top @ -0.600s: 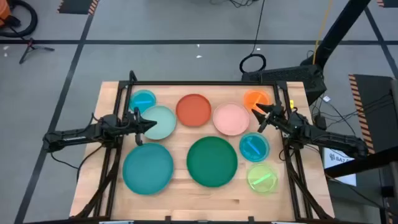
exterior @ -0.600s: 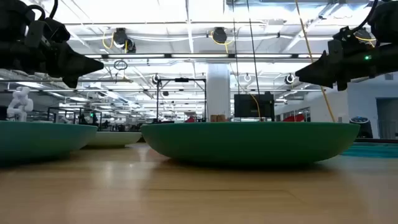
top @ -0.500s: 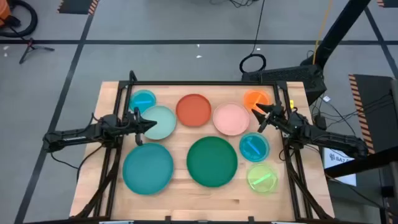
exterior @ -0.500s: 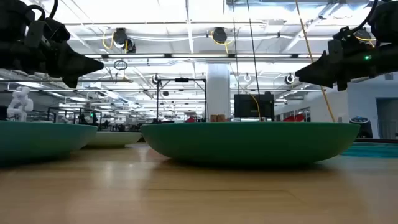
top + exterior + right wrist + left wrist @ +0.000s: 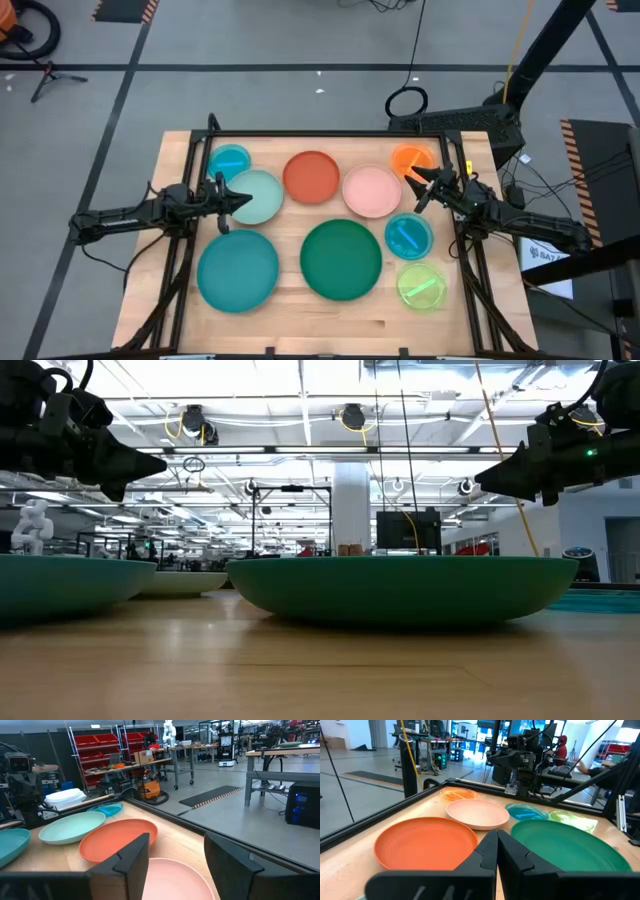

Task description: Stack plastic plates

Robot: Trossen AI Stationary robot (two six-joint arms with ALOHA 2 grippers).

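Observation:
Nothing is stacked; every plate rests on its base on the wooden table. In the high view I see small blue, mint, red-orange, pink, small orange, translucent blue, lime, dark green and teal plates. My left gripper hovers shut above the mint plate's left part; its fingers close together. My right gripper hovers open between the small orange and pink plates, its fingers apart. Both hang well above the plates in the low view.
A black frame rail runs along the table's far edge, and arm mounts stand at the left and right edges. Bare wood lies along the near edge. In the low view the dark green plate fills the foreground, with the teal plate beside it.

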